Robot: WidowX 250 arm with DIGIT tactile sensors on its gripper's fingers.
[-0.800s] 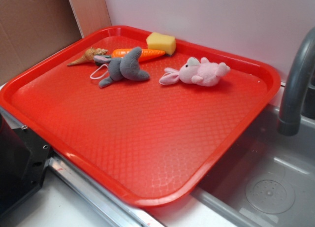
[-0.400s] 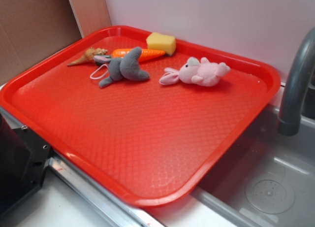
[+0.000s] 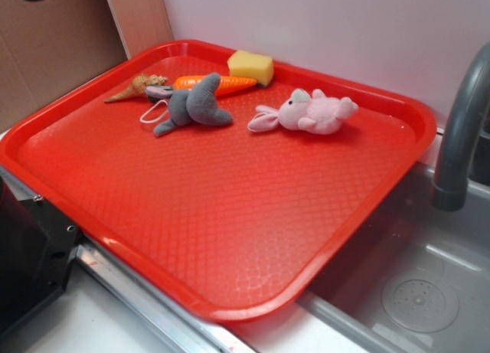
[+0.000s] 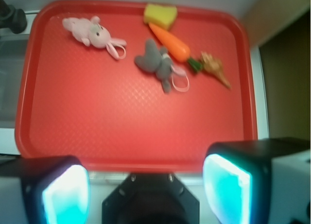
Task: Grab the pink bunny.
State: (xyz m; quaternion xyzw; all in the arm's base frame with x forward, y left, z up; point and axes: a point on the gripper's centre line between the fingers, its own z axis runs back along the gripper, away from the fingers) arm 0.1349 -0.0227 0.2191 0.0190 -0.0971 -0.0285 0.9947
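Since 0.4 s ago, a dark shape is entering the exterior view at the top-left corner, probably part of the arm; nothing on the tray is shifting.

Wrist view, near to far: tool (image 4: 146,190) is hanging over the tray's near long edge, pads (image 4: 65,195) spread wide apart, holding nothing, both glowing cyan at the bottom of the frame. Red tray (image 3: 230,215) is sitting on the counter (image 3: 84,322), one end reaching out over the sink basin (image 3: 413,284). Near half of the tray is carrying nothing.

All items are lying along the tray's far long edge:
- pink bunny (image 3: 310,112) (image 4: 92,32) is lying on its side near the tray's far corner on the sink side, ears pointing toward the tray's middle, touching nothing else, well apart from the tool.
- grey plush (image 3: 195,106) (image 4: 156,61) is lying just beside the bunny toward the middle, white loop (image 3: 153,112) trailing off it.
- toy carrot (image 3: 222,82) (image 4: 174,43) is lying just behind the grey plush, looks to be touching it.
- yellow sponge block (image 3: 250,66) (image 4: 160,14) is sitting against the far rim, at the carrot's tip.
- small tan cone-shaped item (image 3: 138,86) (image 4: 214,68) is lying at the carrot's leaf end, toward the cardboard-side edge; too blurred to identify.

Grey faucet (image 3: 459,131) is standing beyond the tray's sink-side end.
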